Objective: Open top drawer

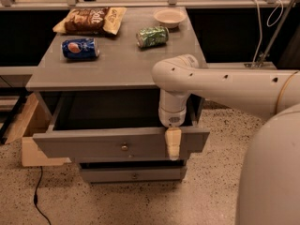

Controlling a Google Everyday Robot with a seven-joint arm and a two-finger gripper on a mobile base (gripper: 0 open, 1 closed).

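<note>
The top drawer (93, 146) is a grey wooden drawer with a small brass knob (124, 147) at the centre of its front. It stands pulled out from the grey cabinet (117, 64), and its dark inside shows. My gripper (173, 143) hangs from the white arm (225, 86) over the top edge of the drawer front, right of the knob. Its pale tip lies against the outer face of the front.
On the cabinet top lie a blue soda can (80, 48), a green can (152, 36), a chip bag (89, 20) and a small bowl (169, 17). A shallower drawer (133, 175) sits slightly open below. A wooden box (33, 139) stands on the floor at the left, with a black cable (37, 196) beside it.
</note>
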